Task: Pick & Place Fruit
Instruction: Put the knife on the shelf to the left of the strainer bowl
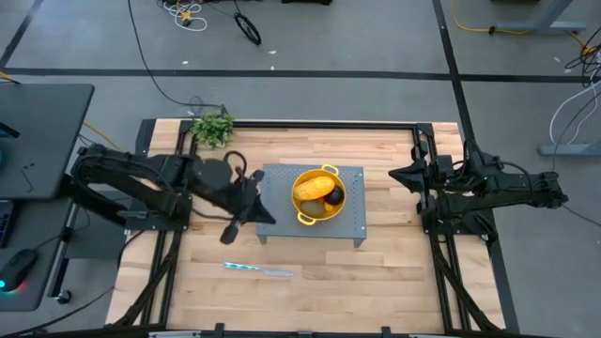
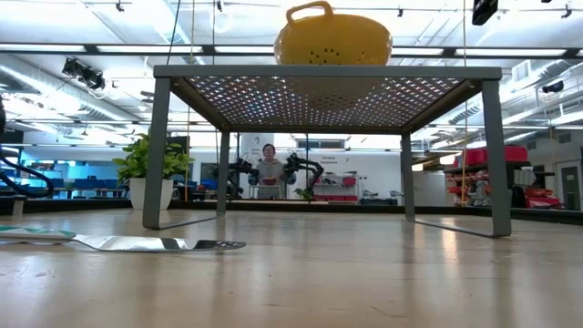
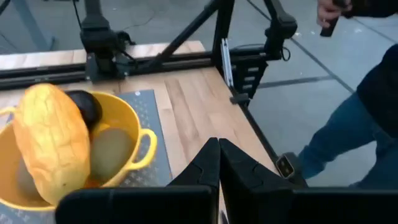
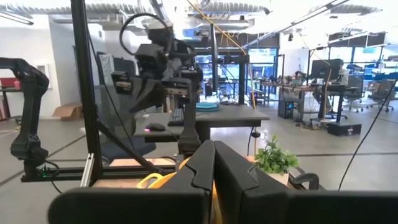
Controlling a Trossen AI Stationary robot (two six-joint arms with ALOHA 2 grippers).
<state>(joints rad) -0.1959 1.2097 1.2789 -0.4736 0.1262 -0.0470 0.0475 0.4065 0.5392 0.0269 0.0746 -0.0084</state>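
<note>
- Nearest the low camera lies the thin silvery knife [image 2: 137,242], flat on the wooden table [image 1: 310,282], in front of the grey perforated stand [image 1: 352,221].
- Left gripper [image 1: 266,213] hangs at the stand's left edge, just beside the yellow colander [image 1: 302,218], its fingers [image 3: 205,167] pressed together with nothing between them.
- Leafy green bunch [image 1: 214,126] sits at the table's far left corner.
- On the stand, the colander holds the fruit: the yellow-orange oblong [image 1: 314,187] lying across the top, the blackish round one [image 1: 334,196] touching it, and a brownish-green oval [image 1: 316,207] beside both.
- Right gripper [image 1: 396,174] waits at the table's right edge, well apart from the stand, fingers [image 4: 200,163] closed and holding nothing.
- A person's sleeve [image 3: 382,87] shows beyond the table.
</note>
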